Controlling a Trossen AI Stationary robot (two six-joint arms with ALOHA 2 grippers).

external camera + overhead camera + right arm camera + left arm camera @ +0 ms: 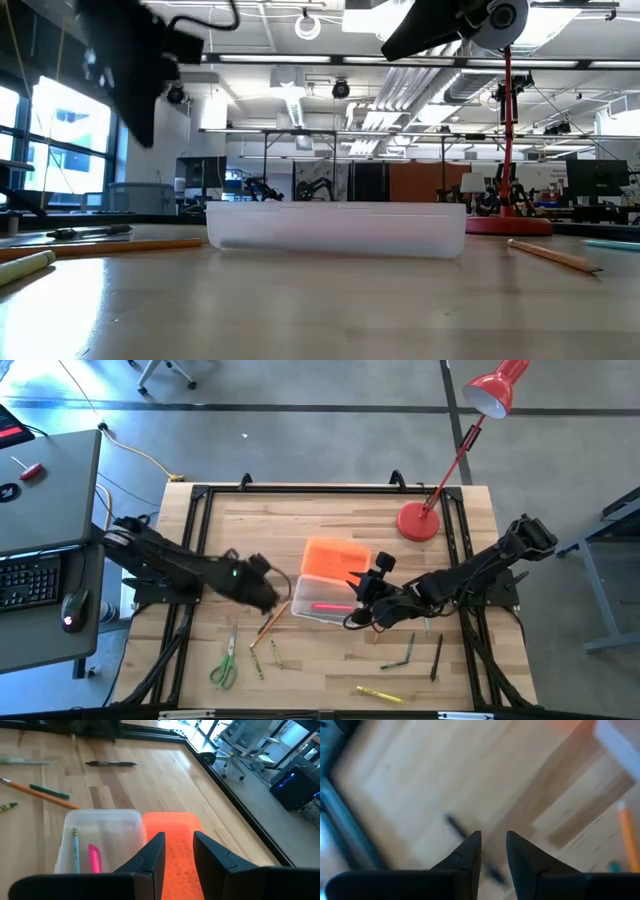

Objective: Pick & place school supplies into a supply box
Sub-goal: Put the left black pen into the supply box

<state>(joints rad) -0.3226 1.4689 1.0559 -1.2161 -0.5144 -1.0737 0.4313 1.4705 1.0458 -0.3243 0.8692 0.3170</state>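
At the middle of the table [330, 510] sits the supply box [322, 600], a clear tray with its orange lid [335, 557] swung open at its 12 o'clock side, presumably so supplies can be dropped straight in. A pink-red pen [94, 858] and a pale blue-green pencil [76, 847] already lie inside. Most supplies are on the wood outside it: an orange pencil [270, 625] just off the box's 8 o'clock corner, the green-handled scissors [226, 665] farther out at 7 o'clock, dark pens [437, 656] toward 4 o'clock, a yellow one [380, 693] at 5 o'clock.

The right gripper [368, 585] hangs at the box's 3 o'clock edge, over the lid and tray, fingers [150, 857] slightly apart with nothing between them; it looks positioned to release or steady there. The left gripper [268, 588] is just off the box's 9 o'clock side, raised above the table, fingers [470, 852] a narrow gap apart and empty, a dark pen [456, 826] on the wood beneath. It seems placed to fetch another item, the dark pen lying nearest.
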